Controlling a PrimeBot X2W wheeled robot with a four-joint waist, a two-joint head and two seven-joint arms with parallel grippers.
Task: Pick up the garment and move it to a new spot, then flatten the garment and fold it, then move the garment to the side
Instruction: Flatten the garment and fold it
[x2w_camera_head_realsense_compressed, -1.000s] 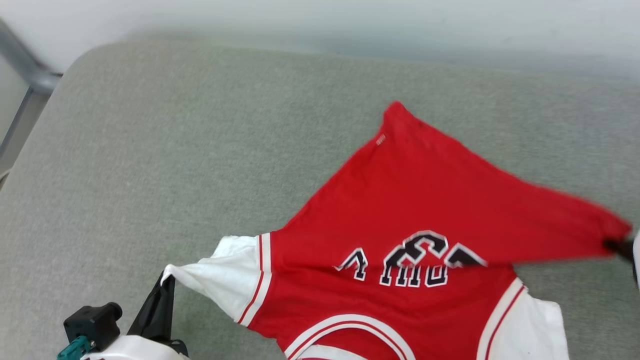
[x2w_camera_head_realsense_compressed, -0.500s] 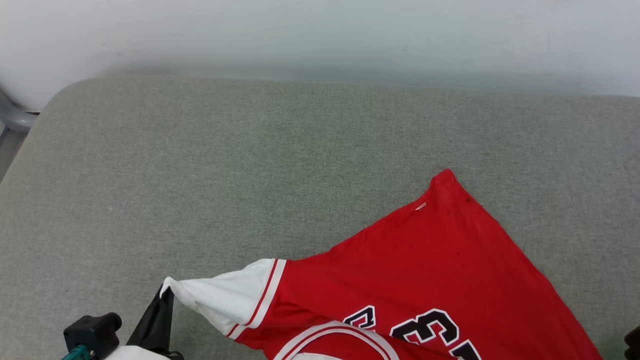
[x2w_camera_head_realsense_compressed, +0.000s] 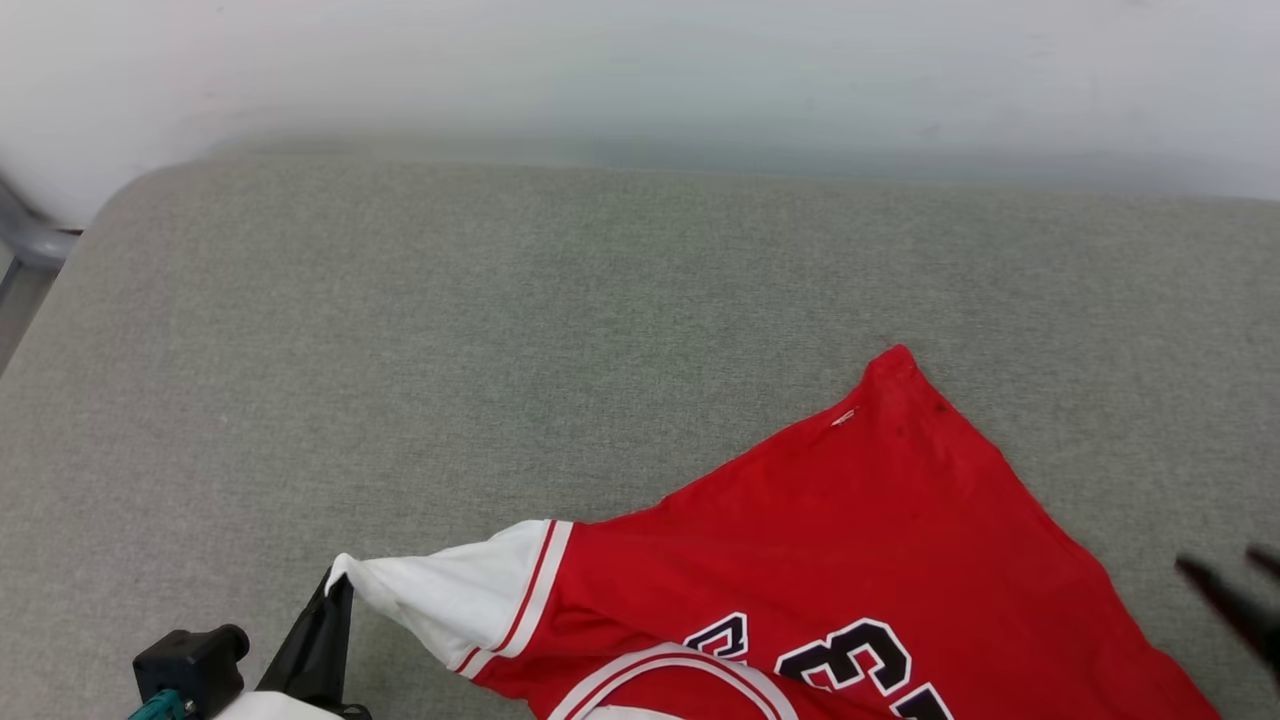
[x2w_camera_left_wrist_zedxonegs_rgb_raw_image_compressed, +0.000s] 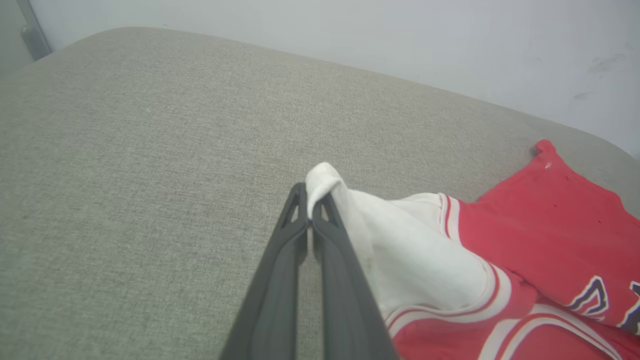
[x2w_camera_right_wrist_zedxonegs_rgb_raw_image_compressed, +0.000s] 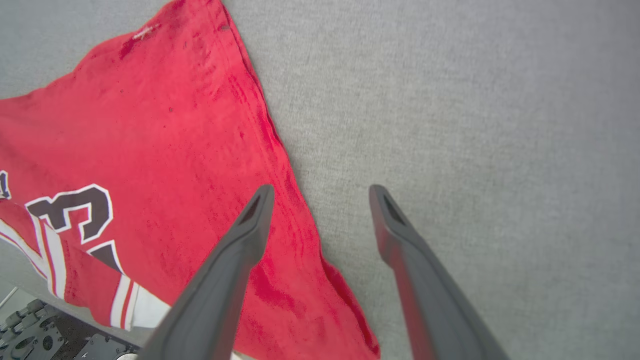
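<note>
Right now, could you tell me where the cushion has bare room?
Free: the cushion at far and left, bordered by the wall, the garment and the left gripper. Crowded: the near right, under the garment and right gripper.

Bright, even, diffuse light, soft faint shadows, no glare, right gripper (x2w_camera_head_realsense_compressed: 1235, 595) motion-blurred, wide-angle wrist views.

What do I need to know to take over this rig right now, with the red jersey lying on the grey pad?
Left hand: shut on the tip of the garment's white sleeve, which is drawn out to a point.
Right hand: open and gripping nothing, poised over the garment's red side edge.
Garment: on the grey pad, number side up, not yet flat.
Done: garment laid on the pad.
Left: flatten, fold, move aside.
</note>
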